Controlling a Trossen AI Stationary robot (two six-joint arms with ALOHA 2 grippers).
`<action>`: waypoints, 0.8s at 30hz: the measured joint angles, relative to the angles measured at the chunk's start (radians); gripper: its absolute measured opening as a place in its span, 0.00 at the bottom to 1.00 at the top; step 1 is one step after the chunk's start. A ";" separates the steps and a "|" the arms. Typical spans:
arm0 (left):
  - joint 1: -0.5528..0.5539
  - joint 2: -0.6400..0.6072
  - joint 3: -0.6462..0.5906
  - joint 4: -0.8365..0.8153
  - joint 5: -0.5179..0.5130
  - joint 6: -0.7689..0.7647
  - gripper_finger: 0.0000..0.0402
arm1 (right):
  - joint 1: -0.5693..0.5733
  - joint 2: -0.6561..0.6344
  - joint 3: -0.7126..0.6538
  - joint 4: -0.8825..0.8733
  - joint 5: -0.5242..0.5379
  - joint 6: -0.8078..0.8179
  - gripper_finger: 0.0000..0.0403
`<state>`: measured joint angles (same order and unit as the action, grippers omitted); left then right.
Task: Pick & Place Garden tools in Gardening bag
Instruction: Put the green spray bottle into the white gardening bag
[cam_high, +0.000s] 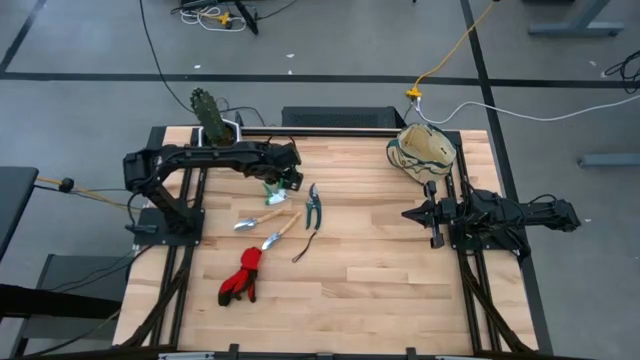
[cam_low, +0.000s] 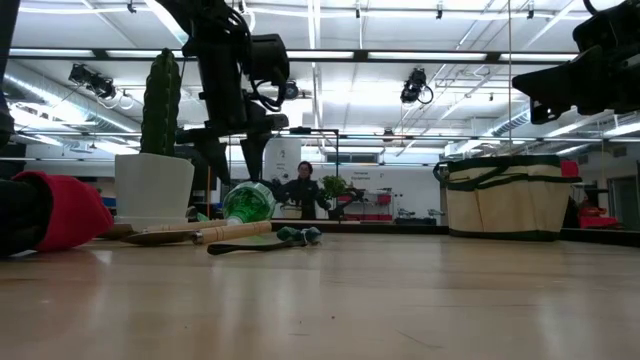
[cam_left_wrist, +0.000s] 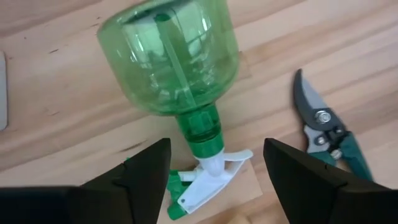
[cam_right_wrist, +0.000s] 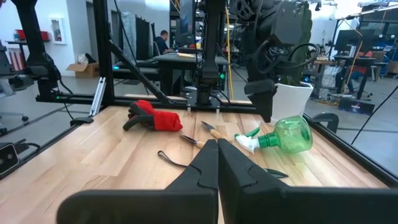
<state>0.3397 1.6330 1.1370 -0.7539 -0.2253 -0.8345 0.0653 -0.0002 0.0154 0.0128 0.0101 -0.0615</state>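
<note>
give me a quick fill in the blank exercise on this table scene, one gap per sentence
1. The green sprayer lies on its ____ on the table.
2. The left pincer hangs over the sprayer with its fingers ____.
3. The right pincer waits near the bag with its fingers ____.
4. The gloves are ____ in colour.

Missing words: side; open; shut; red

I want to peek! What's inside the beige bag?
From above, the bag shows only pale fabric lining, no tools. Its deep bottom can't be seen; the sprayer lies on the table.
</note>
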 joint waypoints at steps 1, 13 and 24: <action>0.000 0.006 0.000 0.001 0.001 0.000 0.65 | 0.000 0.000 0.000 0.000 0.000 0.000 0.00; 0.000 0.111 0.000 0.005 0.002 -0.025 0.63 | 0.000 0.000 0.000 0.000 0.000 0.000 0.00; 0.002 0.190 0.000 0.061 -0.013 -0.052 0.63 | 0.000 0.000 0.000 0.000 0.000 0.000 0.00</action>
<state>0.3412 1.8234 1.1370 -0.6924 -0.2386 -0.8869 0.0651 -0.0002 0.0154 0.0128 0.0105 -0.0612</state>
